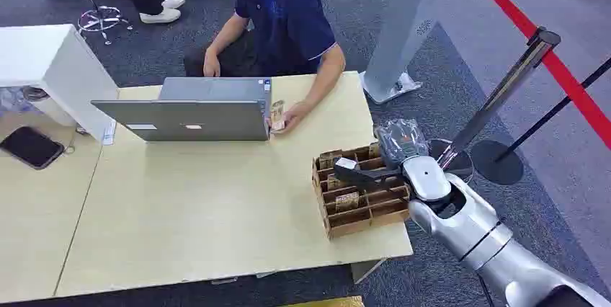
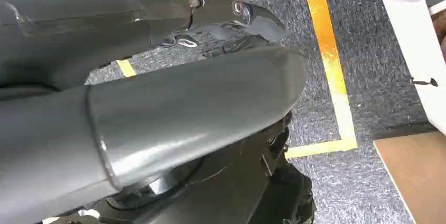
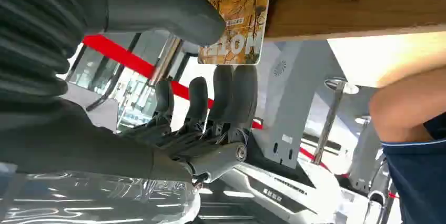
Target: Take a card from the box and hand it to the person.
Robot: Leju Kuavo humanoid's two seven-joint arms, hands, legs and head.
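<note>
In the head view, the right hand (image 1: 375, 174) is reaching over the compartmented cardboard box (image 1: 360, 202) at the table's (image 1: 202, 206) near right edge, its black wrist-camera bracket lying across the upper slots while the silver forearm is angling in from the lower right. The risk here, as I judge it, is that the hand is pulling on a card seated in a tight slot of a light box, so the box could be dragged or tipped off the table edge just beside the fingers; a second card could also be lifted along. The person (image 1: 288, 19) is sitting behind the laptop (image 1: 194, 109), well beyond the fingertips, one hand resting on the table by a small item I cannot identify. In the left wrist view, the left hand (image 2: 226, 21) is hanging over grey carpet and yellow floor tape, fingers curled inward with nothing in them. In the right wrist view, a printed card (image 3: 239, 16) is sticking out of the box, the thumb (image 3: 173, 8) pressing against its face and the dark fingers (image 3: 231, 95) standing straight just on the card's other side, not plainly touching, so a firm pinch cannot be confirmed and the card may be slipping free.
</note>
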